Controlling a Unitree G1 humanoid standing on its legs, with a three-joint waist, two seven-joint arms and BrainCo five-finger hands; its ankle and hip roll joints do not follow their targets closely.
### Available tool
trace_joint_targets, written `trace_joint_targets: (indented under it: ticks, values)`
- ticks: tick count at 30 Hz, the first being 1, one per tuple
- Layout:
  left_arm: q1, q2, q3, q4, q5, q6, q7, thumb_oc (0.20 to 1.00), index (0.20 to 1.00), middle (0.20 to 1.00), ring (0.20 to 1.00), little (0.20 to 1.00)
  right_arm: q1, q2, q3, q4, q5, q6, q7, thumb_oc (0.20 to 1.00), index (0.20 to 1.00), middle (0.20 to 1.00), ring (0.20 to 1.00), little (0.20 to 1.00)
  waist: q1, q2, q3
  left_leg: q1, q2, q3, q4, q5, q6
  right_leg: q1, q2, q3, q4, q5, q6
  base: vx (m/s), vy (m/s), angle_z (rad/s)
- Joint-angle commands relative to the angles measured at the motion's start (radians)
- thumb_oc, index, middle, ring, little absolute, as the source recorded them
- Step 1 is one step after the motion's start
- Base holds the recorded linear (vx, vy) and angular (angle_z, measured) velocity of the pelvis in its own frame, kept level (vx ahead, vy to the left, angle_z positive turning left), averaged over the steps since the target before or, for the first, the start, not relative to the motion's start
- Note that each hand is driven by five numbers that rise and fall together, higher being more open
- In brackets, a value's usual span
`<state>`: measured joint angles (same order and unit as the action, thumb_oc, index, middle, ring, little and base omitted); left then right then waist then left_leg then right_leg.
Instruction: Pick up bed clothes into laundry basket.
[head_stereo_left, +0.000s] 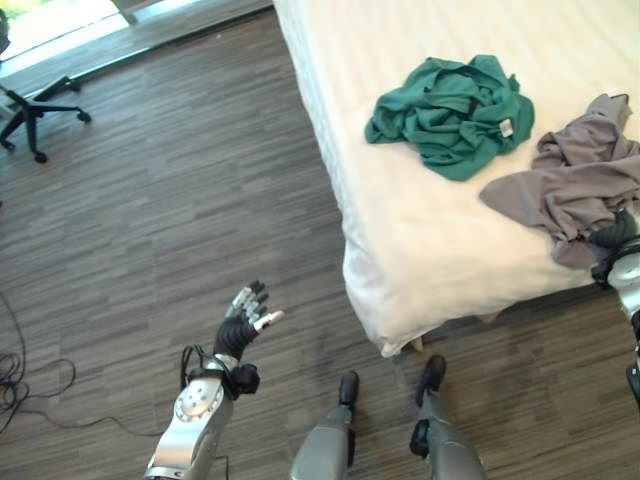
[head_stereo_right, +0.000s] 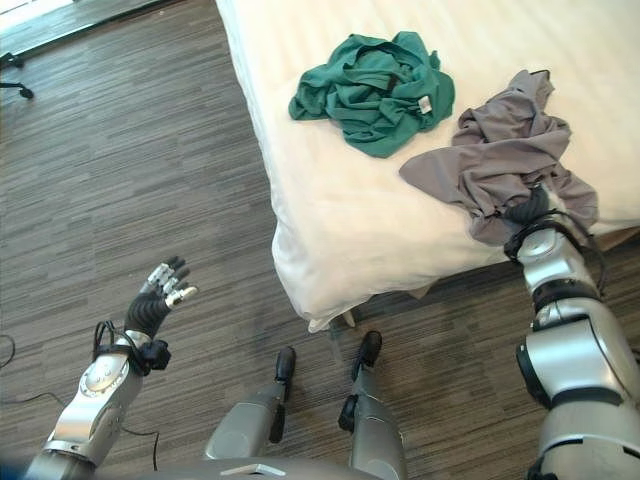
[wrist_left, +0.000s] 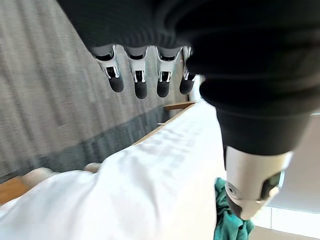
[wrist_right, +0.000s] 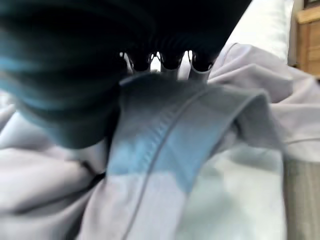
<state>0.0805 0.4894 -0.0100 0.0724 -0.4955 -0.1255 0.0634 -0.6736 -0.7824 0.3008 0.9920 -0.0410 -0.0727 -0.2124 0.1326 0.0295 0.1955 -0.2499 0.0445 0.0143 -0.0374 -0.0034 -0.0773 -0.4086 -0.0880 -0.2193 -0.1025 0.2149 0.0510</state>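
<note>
While the left robot hand hangs with fingers spread over the floor, the right robot hand sits buried in the grey garment at the bed edge, its grasp impossible to judge. It should gather a thick fold before lifting. Beyond lies the green garment; the right wrist view adds a seamed fold seemingly draped over the fingers.

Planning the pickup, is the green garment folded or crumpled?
Crumpled: the green garment lies bunched in a heap on the bed.
</note>
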Motion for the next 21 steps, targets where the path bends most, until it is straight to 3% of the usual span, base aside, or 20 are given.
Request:
trace_joint_targets:
  ticks: [1, 2, 4, 6, 7, 9, 10, 13, 16, 19, 21]
  values:
    - [-0.128, 0.114, 0.088, -0.057, 0.057, -0.107, 0.072, 1.0, 1.0, 1.0, 1.0, 1.0, 0.245, 0.139, 0.048, -0.103, -0.018, 0.016, 0.133, 0.2, 0.2, 0.2, 0.2, 0.2, -0.025, 0.053, 0.028, -0.027, 0.065, -0.072, -0.05, 0.154, -0.058, 0.112, -0.017, 0.049, 0.015, -0.093, 0.073, 0.06, 0.021, -0.16]
    - [-0.13, 0.116, 0.085, -0.056, 0.057, -0.107, 0.072, 1.0, 1.0, 1.0, 1.0, 1.0, 0.25, 0.139, 0.043, -0.108, -0.019, 0.019, 0.134, 0.2, 0.2, 0.2, 0.2, 0.2, -0.023, 0.051, 0.025, -0.033, 0.062, -0.073, -0.05, 0.16, -0.057, 0.107, -0.019, 0.049, 0.015, -0.088, 0.073, 0.09, 0.02, -0.13]
    - [-0.25, 0.24, 0.113, -0.027, 0.105, -0.106, 0.105, 1.0, 1.0, 1.0, 1.0, 1.0, 0.418, 0.169, -0.013, -0.224, -0.011, 0.022, 0.17, 0.2, 0.2, 0.2, 0.2, 0.2, -0.071, 0.051, -0.004, -0.019, 0.067, -0.062, -0.05, 0.143, -0.056, 0.112, -0.015, 0.061, 0.015, -0.096, 0.074, 0.08, 0.011, -0.06]
    - [-0.294, 0.274, 0.114, 0.009, 0.127, -0.105, 0.122, 1.0, 1.0, 1.0, 1.0, 1.0, 0.474, 0.172, -0.03, -0.271, -0.011, 0.023, 0.185, 0.2, 0.2, 0.2, 0.2, 0.2, -0.09, 0.048, -0.013, -0.015, 0.068, -0.055, -0.05, 0.137, -0.056, 0.112, -0.015, 0.064, 0.015, -0.095, 0.075, 0.04, 0.01, 0.0]
    - [-0.384, 0.353, 0.094, 0.079, 0.147, -0.097, 0.13, 1.0, 1.0, 1.0, 1.0, 1.0, 0.577, 0.174, -0.07, -0.355, 0.001, 0.024, 0.217, 0.2, 0.2, 0.2, 0.2, 0.2, -0.124, 0.047, -0.029, -0.006, 0.071, -0.046, -0.05, 0.131, -0.055, 0.11, -0.011, 0.078, 0.015, -0.094, 0.076, 0.1, 0.012, -0.02]
    - [-0.432, 0.383, 0.076, 0.101, 0.153, -0.097, 0.135, 1.0, 1.0, 1.0, 1.0, 1.0, 0.629, 0.183, -0.098, -0.39, 0.02, 0.02, 0.225, 0.2, 0.2, 0.2, 0.2, 0.2, -0.136, 0.046, -0.038, -0.001, 0.071, -0.041, -0.05, 0.129, -0.054, 0.109, -0.01, 0.087, 0.015, -0.094, 0.077, 0.06, 0.018, -0.11]
    - [-0.51, 0.438, 0.039, 0.178, 0.167, -0.1, 0.138, 1.0, 1.0, 1.0, 1.0, 1.0, 0.702, 0.204, -0.118, -0.442, 0.049, 0.013, 0.256, 0.2, 0.2, 0.2, 0.2, 0.2, -0.165, 0.044, -0.048, 0.014, 0.073, -0.029, -0.05, 0.122, -0.054, 0.109, -0.008, 0.101, 0.015, -0.094, 0.079, 0.04, 0.029, -0.31]
    - [-0.629, 0.474, -0.039, 0.293, 0.128, -0.09, 0.14, 1.0, 1.0, 1.0, 1.0, 1.0, 0.768, 0.234, -0.107, -0.476, 0.089, 0.001, 0.289, 0.2, 0.2, 0.2, 0.2, 0.2, -0.201, 0.041, -0.062, 0.032, 0.079, -0.01, -0.05, 0.119, -0.054, 0.112, -0.002, 0.123, 0.015, -0.093, 0.081, 0.06, 0.018, -0.38]
    - [-0.826, 0.539, -0.191, 0.452, 0.139, -0.067, 0.128, 1.0, 1.0, 1.0, 1.0, 1.0, 0.78, 0.248, -0.084, -0.477, 0.131, -0.002, 0.308, 0.2, 0.2, 0.2, 0.2, 0.2, -0.236, 0.043, -0.069, 0.037, 0.082, 0.004, -0.05, 0.115, -0.056, 0.108, 0.004, 0.148, 0.015, -0.089, 0.082, 0.0, 0.014, -0.21]
    - [-1.066, 0.567, -0.379, 0.639, 0.155, -0.047, 0.109, 1.0, 1.0, 1.0, 1.0, 1.0, 0.786, 0.26, -0.063, -0.502, 0.168, -0.008, 0.322, 0.2, 0.2, 0.2, 0.2, 0.2, -0.263, 0.047, -0.066, 0.022, 0.081, 0.011, -0.05, 0.115, -0.057, 0.084, 0.005, 0.167, 0.015, -0.077, 0.088, -0.04, 0.026, -0.12]
    - [-1.162, 0.566, -0.45, 0.734, 0.17, -0.032, 0.102, 1.0, 1.0, 1.0, 1.0, 1.0, 0.794, 0.258, -0.056, -0.524, 0.183, -0.012, 0.326, 0.2, 0.2, 0.2, 0.2, 0.2, -0.285, 0.058, -0.058, 0.01, 0.078, 0.017, -0.05, 0.116, -0.058, 0.066, 0.002, 0.177, 0.015, -0.068, 0.09, -0.04, 0.046, -0.11]
